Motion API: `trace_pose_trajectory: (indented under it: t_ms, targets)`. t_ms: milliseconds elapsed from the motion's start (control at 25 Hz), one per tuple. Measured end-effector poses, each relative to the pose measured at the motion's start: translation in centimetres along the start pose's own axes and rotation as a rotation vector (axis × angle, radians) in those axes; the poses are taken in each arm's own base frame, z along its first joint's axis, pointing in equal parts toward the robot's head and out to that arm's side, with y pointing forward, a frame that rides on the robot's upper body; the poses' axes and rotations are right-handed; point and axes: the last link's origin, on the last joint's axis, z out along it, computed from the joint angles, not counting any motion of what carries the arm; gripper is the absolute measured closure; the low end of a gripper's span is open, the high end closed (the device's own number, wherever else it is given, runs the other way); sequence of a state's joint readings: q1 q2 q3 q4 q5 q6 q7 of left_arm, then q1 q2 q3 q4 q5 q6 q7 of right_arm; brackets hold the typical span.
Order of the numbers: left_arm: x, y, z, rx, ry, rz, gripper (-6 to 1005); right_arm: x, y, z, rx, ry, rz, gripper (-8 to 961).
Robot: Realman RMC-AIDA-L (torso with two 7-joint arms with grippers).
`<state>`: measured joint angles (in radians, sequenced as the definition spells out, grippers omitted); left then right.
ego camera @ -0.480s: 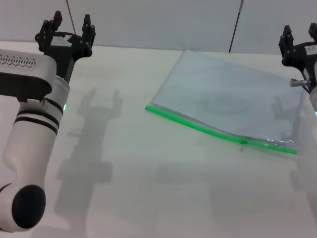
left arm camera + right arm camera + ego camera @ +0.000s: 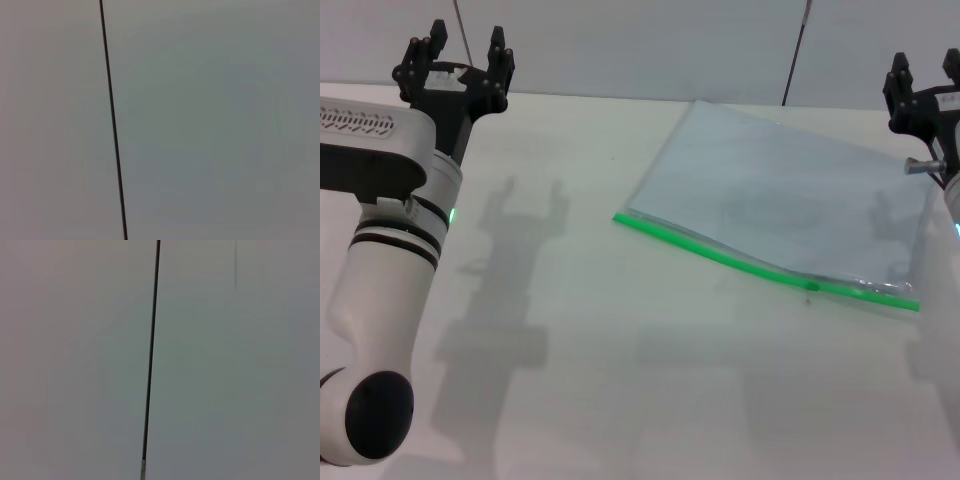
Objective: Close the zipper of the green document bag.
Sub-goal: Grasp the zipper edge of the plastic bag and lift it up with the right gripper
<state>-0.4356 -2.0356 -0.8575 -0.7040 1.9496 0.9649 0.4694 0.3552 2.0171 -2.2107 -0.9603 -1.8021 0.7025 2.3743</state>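
The bag (image 2: 790,205) lies flat on the white worktop (image 2: 620,380), right of centre in the head view. It is a translucent pale blue-grey rectangle. Its long axis runs diagonally, from the centre of the worktop toward the near right. The far long edge lies close to the wall (image 2: 650,45).

The zipper (image 2: 760,266) is a thin bright green strip along the near long edge of the bag, the edge that faces the robot. It follows the same diagonal: its left end is near the centre of the worktop, and its right end lies nearer the robot at the right. A small dark mark sits on the strip toward its right end; whether this is the slider tab cannot be told. To the right of the mark the edge looks slightly raised and wrinkled.

The left gripper (image 2: 462,48) is raised at the far left of the worktop, well apart from the bag. Its fingers (image 2: 497,45) point up toward the wall, stand apart and hold nothing. The white left arm (image 2: 390,250) reaches in from the near left corner.

The right gripper (image 2: 923,70) is raised at the far right edge of the view, beside the bag's far right corner. Its fingers (image 2: 899,68) point up, stand apart and hold nothing. It is not in contact with the bag.

Both wrist views show only a plain grey wall panel (image 2: 210,120) with a thin dark vertical seam (image 2: 112,120); the right wrist view shows a like seam (image 2: 150,360).
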Motion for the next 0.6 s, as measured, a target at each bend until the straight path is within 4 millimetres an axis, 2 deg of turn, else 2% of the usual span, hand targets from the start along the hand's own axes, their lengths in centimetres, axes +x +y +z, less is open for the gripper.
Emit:
trace_pose_trajectory:
  t_ms: [400,600]
  targets:
    - [0.0,0.0,0.0,0.000,-0.001,0.001,364,0.0,0.2,0.0,-0.012,0.002,-0.007,407]
    - [-0.6,0.1,0.0,-0.010,-0.042,-0.008,364,-0.3,1.7,-0.2,-0.108,0.042,-0.041,406]
